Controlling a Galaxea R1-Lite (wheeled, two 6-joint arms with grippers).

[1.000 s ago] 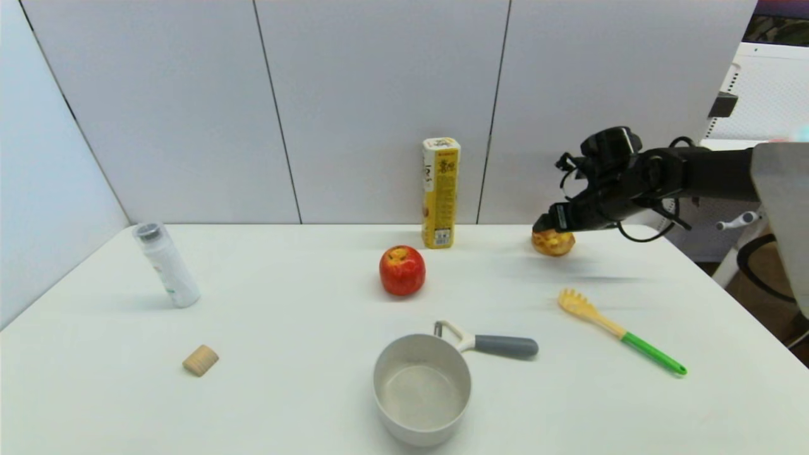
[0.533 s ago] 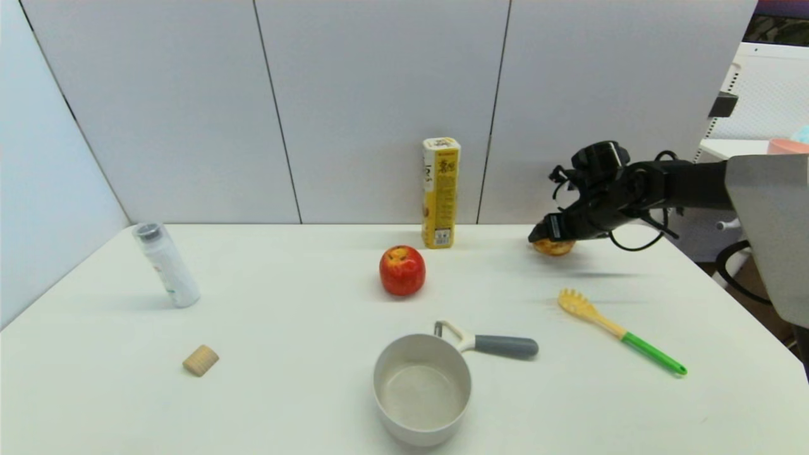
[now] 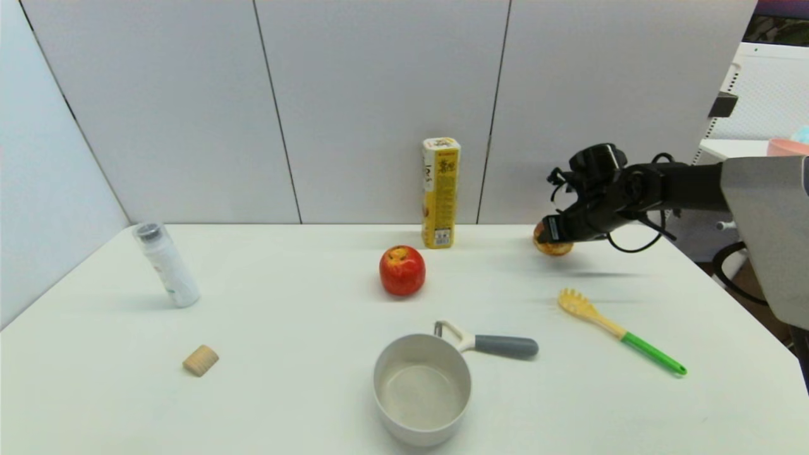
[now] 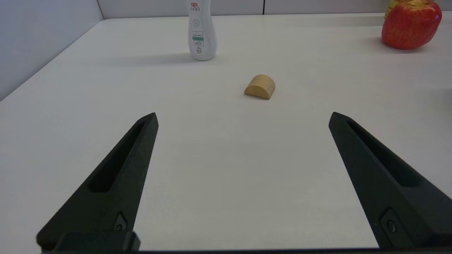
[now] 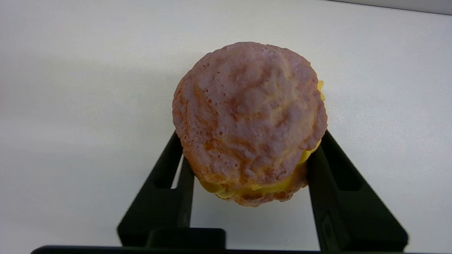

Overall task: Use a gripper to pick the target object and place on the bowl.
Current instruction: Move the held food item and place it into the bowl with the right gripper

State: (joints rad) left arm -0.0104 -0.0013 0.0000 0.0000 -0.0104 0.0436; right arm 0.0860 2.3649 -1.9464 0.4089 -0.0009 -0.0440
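Observation:
The golden-brown bun (image 3: 553, 245) with a crackled pinkish top and yellow filling is at the far right of the table. My right gripper (image 3: 548, 231) is shut on it. In the right wrist view the two black fingers (image 5: 173, 158) press against both sides of the bun (image 5: 249, 116), which tilts its top toward the camera. The light grey bowl (image 3: 421, 395) stands empty near the table's front edge, well apart from the bun. My left gripper (image 4: 243, 116) is open and empty, low over the table's left part; it is out of the head view.
A red apple (image 3: 402, 270) and a tall yellow carton (image 3: 440, 193) stand at mid-table. A grey-handled peeler (image 3: 490, 343) lies beside the bowl. A yellow and green pasta fork (image 3: 619, 330) lies to the right. A white bottle (image 3: 166, 265) and a wooden block (image 3: 201, 360) are at the left.
My right gripper has come down from above the bun to its level and closed on its sides. The bun now sits tilted between the fingers.

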